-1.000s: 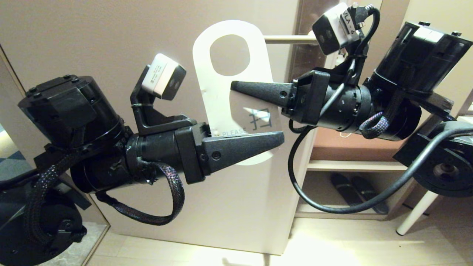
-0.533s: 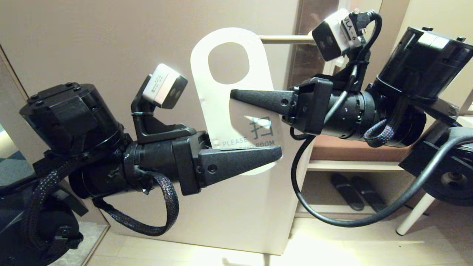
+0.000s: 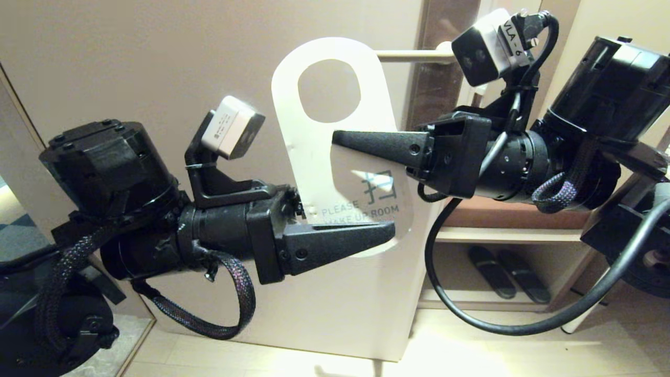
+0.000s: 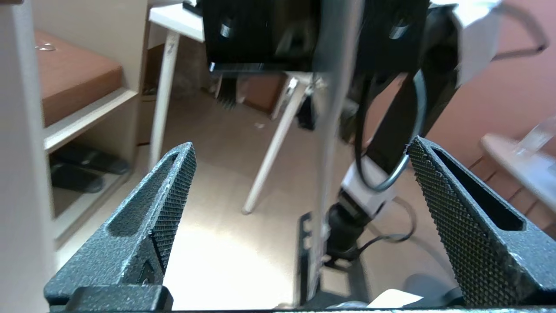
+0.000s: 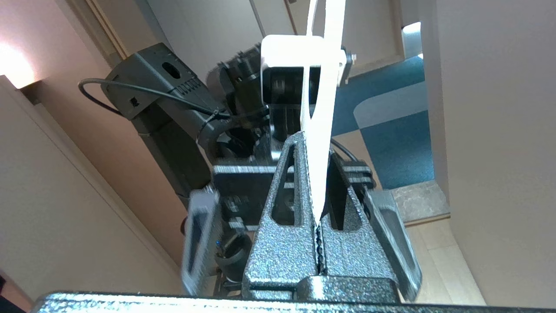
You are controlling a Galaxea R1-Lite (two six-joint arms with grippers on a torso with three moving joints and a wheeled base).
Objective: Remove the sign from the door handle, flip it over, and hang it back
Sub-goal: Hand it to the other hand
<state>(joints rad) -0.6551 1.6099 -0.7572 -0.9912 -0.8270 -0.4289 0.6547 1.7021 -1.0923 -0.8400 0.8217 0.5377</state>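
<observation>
The sign (image 3: 309, 136) hangs upright in the air in front of the door, its white face with "PLEASE MAKE UP ROOM" towards me and its oval hole on top. It is off the door handle (image 3: 413, 54), a slim beige lever just behind its upper right edge. My right gripper (image 3: 337, 139) is shut on the sign's middle from the right; the right wrist view shows the sign (image 5: 323, 87) edge-on, pinched by the gripper (image 5: 315, 145). My left gripper (image 3: 377, 225) is open, straddling the sign's lower part without touching it. From the left wrist the sign (image 4: 330, 130) stands between the fingers (image 4: 173, 187).
The cream door (image 3: 157, 63) fills the back, with a dark brown plate (image 3: 439, 78) behind the handle. To the right are a shelf unit with a brown cushion (image 3: 502, 214), dark slippers (image 3: 502, 275) below it and a white furniture leg (image 3: 573, 322).
My left gripper has sunk lower along the sign, still open. The right gripper has shifted a little down and to the right with the sign in it.
</observation>
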